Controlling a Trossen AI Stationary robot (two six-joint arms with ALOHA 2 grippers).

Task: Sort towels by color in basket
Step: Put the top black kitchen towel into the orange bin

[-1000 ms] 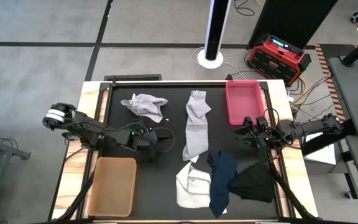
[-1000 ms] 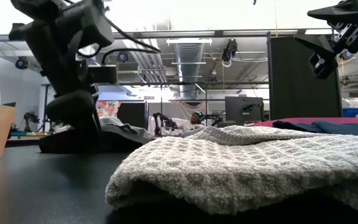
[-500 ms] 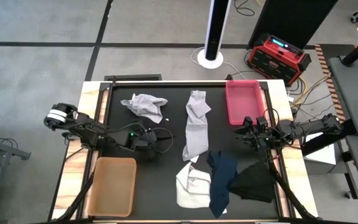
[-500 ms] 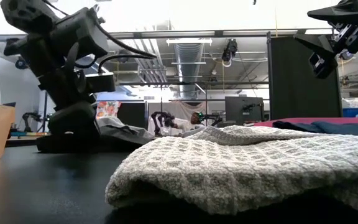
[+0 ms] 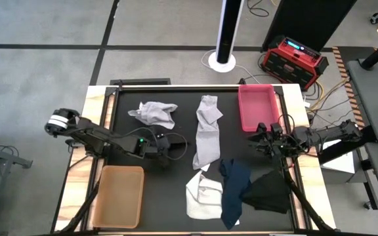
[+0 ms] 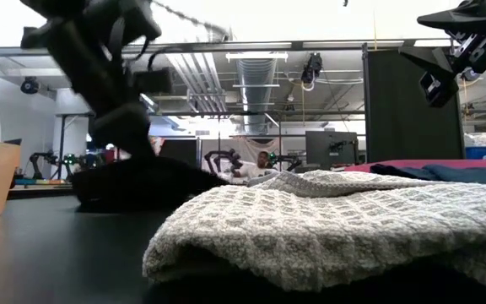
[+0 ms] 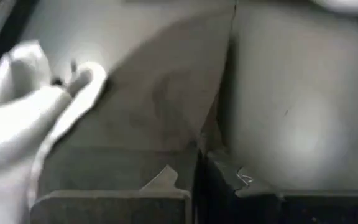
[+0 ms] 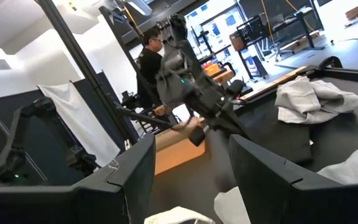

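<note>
My left gripper (image 5: 170,145) is at the table's middle left, shut on a black towel (image 6: 146,181) that is hard to pick out against the black tabletop. A crumpled grey towel (image 5: 153,113) lies at the far left and a long grey one (image 5: 207,131) in the centre. A white waffle towel (image 5: 203,195), a navy one (image 5: 235,190) and another black one (image 5: 268,191) lie near the front. My right gripper (image 5: 262,139) hangs open and raised at the right edge. My left gripper pinches the black towel at a raised fold (image 7: 201,140) between its two fingers, slanting down from the table's left. The cloth rises in a peak to the fingers. Its lower part (image 6: 171,190) still lies on the table.
A pink basket (image 5: 256,107) stands at the far right and a tan basket (image 5: 118,195) at the near left. People and equipment show in the room beyond the table.
My left gripper has dipped to the table, shut on the black towel and started to rise. It has drawn part of the cloth up into a peak, while the rest has stayed on the table.
</note>
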